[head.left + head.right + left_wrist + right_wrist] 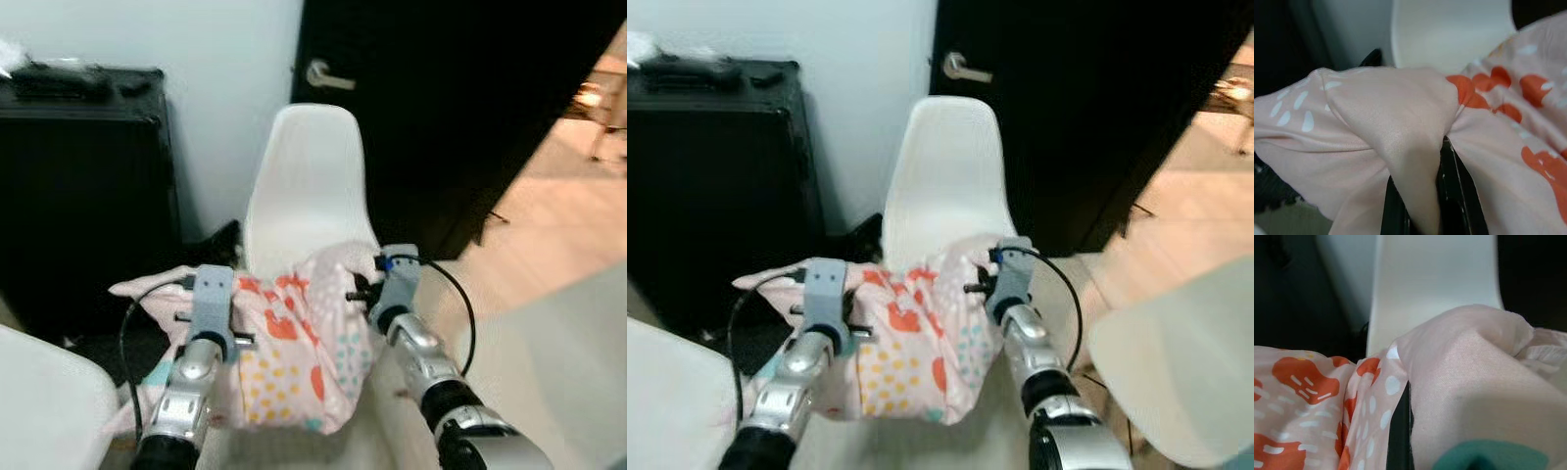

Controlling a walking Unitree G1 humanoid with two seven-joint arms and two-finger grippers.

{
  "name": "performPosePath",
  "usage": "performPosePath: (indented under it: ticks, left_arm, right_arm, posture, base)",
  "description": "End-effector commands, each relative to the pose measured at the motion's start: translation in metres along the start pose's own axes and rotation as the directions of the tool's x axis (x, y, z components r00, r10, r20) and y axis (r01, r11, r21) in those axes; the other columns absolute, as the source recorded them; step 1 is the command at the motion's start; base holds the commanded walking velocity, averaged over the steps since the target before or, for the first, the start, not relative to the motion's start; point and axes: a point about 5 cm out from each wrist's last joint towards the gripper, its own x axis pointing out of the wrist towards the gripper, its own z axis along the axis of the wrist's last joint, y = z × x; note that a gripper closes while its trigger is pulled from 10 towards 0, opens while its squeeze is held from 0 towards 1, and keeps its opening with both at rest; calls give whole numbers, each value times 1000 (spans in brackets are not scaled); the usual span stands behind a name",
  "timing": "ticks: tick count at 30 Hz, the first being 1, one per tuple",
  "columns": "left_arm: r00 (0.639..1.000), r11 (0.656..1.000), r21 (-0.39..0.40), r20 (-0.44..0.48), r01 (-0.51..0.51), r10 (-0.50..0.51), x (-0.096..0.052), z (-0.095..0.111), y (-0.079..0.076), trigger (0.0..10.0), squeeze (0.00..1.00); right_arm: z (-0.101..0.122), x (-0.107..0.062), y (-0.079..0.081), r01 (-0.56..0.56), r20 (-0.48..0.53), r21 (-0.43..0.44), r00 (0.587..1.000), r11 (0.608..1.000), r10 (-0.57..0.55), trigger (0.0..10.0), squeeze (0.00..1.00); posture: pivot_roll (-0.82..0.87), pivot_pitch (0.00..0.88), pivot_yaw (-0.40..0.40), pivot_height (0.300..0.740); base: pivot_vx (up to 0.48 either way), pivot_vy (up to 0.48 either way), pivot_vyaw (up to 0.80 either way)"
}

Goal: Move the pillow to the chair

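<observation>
Pink pillow (1400, 122) fold pinched between left gripper (1425, 205) fingers (1457, 196); white chair (1449, 34) behind.

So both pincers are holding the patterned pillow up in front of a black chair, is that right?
Not quite: the chair is white, not black, as the left eye view shows. The left pincer and right pincer do both hold the patterned pillow in front of it.
</observation>
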Motion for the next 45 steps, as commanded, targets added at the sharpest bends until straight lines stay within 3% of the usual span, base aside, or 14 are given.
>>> performPosePath:
  ticks: [1,2,11,16,23,34,45]
  left_arm:
    - [997,999,12,60,39,-40,2,16,-4,10000,0]
    - [997,998,36,58,55,-57,3,18,-2,10000,0]
    - [995,992,98,52,83,-88,4,24,12,10000,0]
    - [997,996,78,55,52,-57,3,24,20,10000,0]
    - [998,997,60,48,40,-43,0,22,18,10000,0]
    - [999,996,84,44,26,-29,-3,24,30,10000,0]
    - [999,997,70,42,19,-22,-4,22,24,10000,0]
  right_arm:
    - [4,3,7,-19,27,20,999,1000,18,10000,0]
    - [4,3,10,-11,39,37,999,999,9,10000,0]
    - [6,4,25,-1,88,86,996,996,-6,10000,0]
    - [4,4,32,-12,92,91,996,996,3,10000,0]
    - [3,3,32,-27,87,106,996,994,18,10000,0]
    - [4,7,46,-45,82,138,996,989,34,10000,0]
    - [2,6,41,-43,66,121,997,992,35,10000,0]
  posture:
    - [19,0,-106,737]
    - [37,0,-59,737]
    - [85,0,3,737]
    - [88,0,-2,737]
    - [104,0,-26,737]
    - [136,0,-13,737]
    - [121,0,-26,737]
  base:
    - [0,0,-800]
    - [0,0,-800]
    - [0,0,-800]
    - [0,0,-800]
    - [0,0,-800]
    - [0,0,-800]
    - [0,0,-800]
